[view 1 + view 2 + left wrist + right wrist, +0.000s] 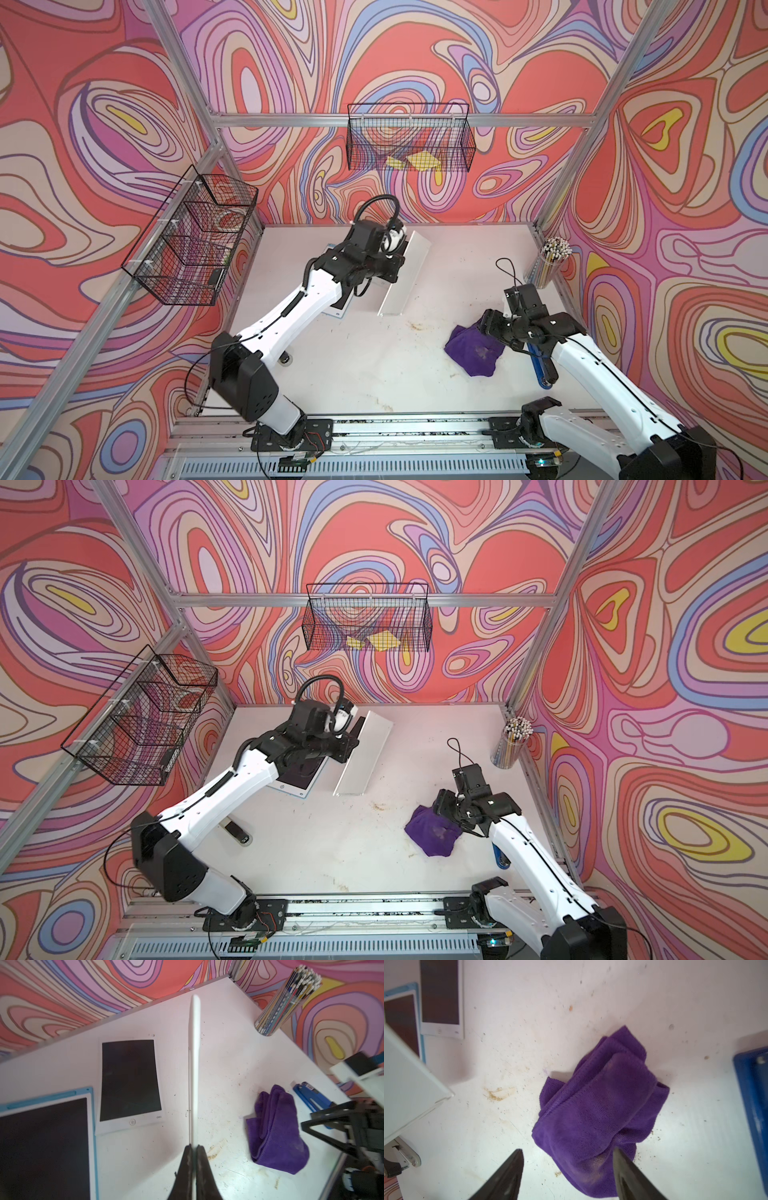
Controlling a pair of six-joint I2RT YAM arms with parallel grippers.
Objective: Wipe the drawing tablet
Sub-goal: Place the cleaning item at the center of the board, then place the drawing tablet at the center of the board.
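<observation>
The left jaws are pinched shut on the thin edge of the drawing tablet [194, 1064], which stands on edge out in front of them. In both top views it tilts up near the back of the table [374, 365]. Whether its lower end touches the table I cannot tell. The right jaws stand wide apart and hold nothing. The purple cloth [596, 1109] lies bunched on the table under them, with one fingertip [629, 1172] over its edge and the other [506, 1174] over bare table.

The likeliest trouble is a poor pickup. If the right jaws close where they hang, they probably catch only an outer fold. The cloth may then unroll and trail, or the far fingertip may scrape the table. The cloth looks soiled and the table round it is gritty, so grit carried up could smear or scratch the screen. The pinch on the drawing tablet is narrow and at one end. A firm wipe far from it could twist the tablet or push it loose, dropping it toward the white-framed tablet [129, 1084] and the blue-framed tablet [45, 1142] lying flat nearby. The blue stapler [751, 1095] sits near the cloth, where the right arm could knock it
</observation>
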